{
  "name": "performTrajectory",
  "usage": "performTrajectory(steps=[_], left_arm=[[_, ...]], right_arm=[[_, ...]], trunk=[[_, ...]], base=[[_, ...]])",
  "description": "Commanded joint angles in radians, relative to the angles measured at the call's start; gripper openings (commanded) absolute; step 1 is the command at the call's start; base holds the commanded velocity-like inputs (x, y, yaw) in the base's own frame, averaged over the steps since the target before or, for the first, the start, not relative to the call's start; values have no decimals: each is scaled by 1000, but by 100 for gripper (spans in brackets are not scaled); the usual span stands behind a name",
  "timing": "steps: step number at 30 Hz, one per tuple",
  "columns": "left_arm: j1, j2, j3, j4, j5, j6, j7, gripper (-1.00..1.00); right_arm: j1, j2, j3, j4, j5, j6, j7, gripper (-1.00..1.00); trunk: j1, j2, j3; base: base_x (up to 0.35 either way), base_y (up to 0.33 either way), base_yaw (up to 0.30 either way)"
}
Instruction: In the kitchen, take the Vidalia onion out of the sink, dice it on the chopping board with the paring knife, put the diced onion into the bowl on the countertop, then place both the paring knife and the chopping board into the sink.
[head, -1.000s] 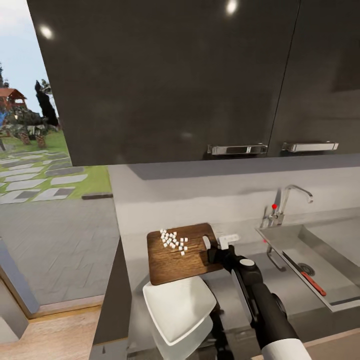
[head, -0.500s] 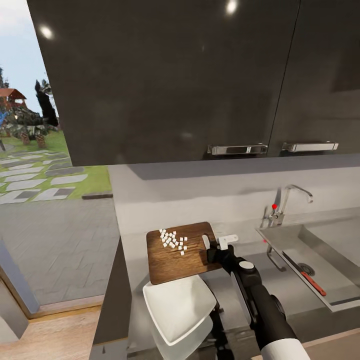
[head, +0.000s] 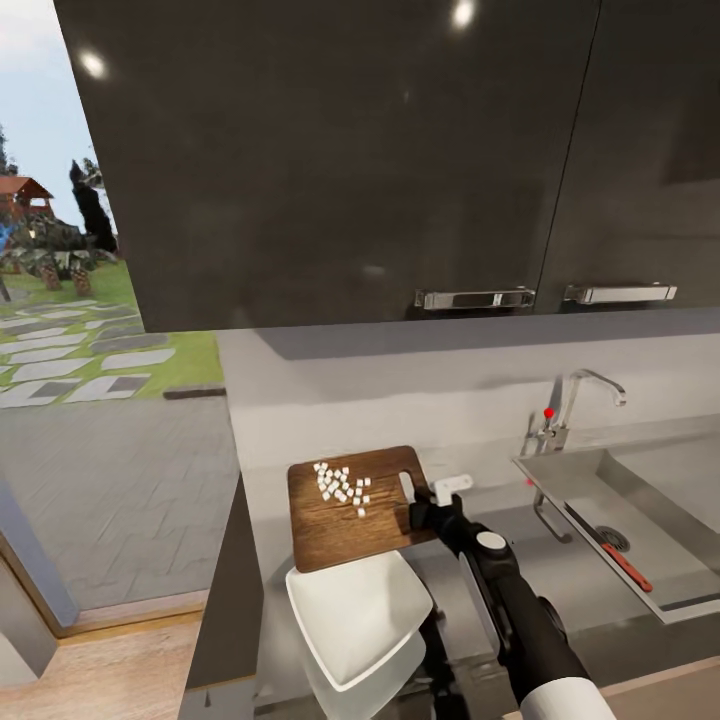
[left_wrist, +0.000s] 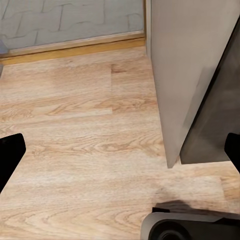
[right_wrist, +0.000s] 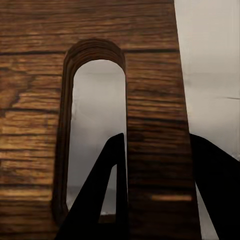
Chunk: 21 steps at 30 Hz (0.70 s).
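Here, the right gripper (head: 425, 497) is clamped on the chopping board (head: 352, 503) at its handle end, one dark finger (right_wrist: 102, 192) passing through the board's oval handle slot and the other against the outer edge, as the right wrist view shows. The board sits tilted above the countertop (head: 580, 590), its near edge just over the white bowl (head: 358, 617). A cluster of pale diced onion pieces (head: 341, 485) lies on the board's far half. To the right, the paring knife (head: 615, 553), red handle toward the robot, rests in the sink (head: 668, 510) beside the round drain, below the chrome faucet (head: 580, 395). The left gripper (left_wrist: 120, 155) hangs spread wide over wooden flooring (left_wrist: 85, 150), next to a grey cabinet side (left_wrist: 187, 70).
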Motion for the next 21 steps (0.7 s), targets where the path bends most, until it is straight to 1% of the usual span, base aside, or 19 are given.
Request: performTrajectory(steps=[1, 8, 21], left_arm=[[1, 1, -9, -2, 10, -1, 3, 100], [1, 1, -9, -2, 10, -1, 3, 100], [1, 1, -9, -1, 10, 0, 3, 100]], right_arm=[[0, 0, -2, 1, 6, 3, 11, -100], [0, -1, -3, 16, -2, -39, 18, -100], [0, -3, -3, 20, -3, -51, 18, -100]], trunk=[[0, -1, 0], [0, -1, 0], [0, -1, 0]], base=[[0, 0, 0], [0, 0, 0], [0, 0, 0]])
